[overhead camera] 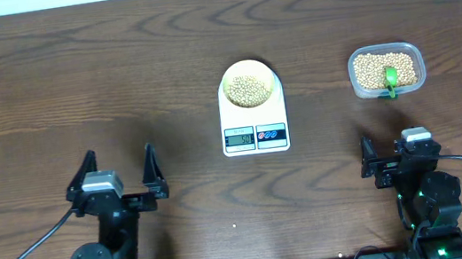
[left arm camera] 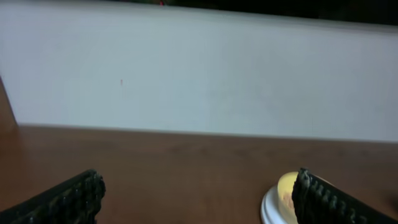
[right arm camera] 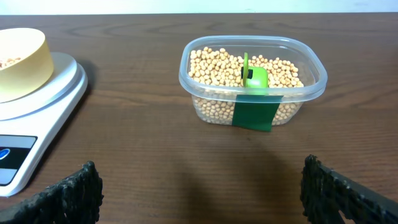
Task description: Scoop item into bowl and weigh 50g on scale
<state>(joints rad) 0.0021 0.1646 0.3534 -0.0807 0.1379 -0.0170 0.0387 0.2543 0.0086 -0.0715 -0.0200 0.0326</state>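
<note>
The pale yellow bowl (overhead camera: 250,87) stands on the white scale (overhead camera: 253,118) at table centre and holds a layer of tan beans (overhead camera: 249,89). The scale's display is lit; its digits are too small to read. More beans (overhead camera: 377,71) fill a clear plastic tub (overhead camera: 387,70) at right, with a green scoop (overhead camera: 390,82) lying in them. The right wrist view shows the tub (right arm camera: 252,81), scoop (right arm camera: 254,77), the bowl (right arm camera: 22,62) and the scale (right arm camera: 43,118). My left gripper (overhead camera: 120,173) is open and empty at front left. My right gripper (overhead camera: 395,154) is open and empty, in front of the tub.
The brown wooden table (overhead camera: 72,79) runs back to a white wall (left arm camera: 199,74). Both arm bases and cables sit along the front edge. The left wrist view shows the bowl and scale edge (left arm camera: 277,202) at lower right.
</note>
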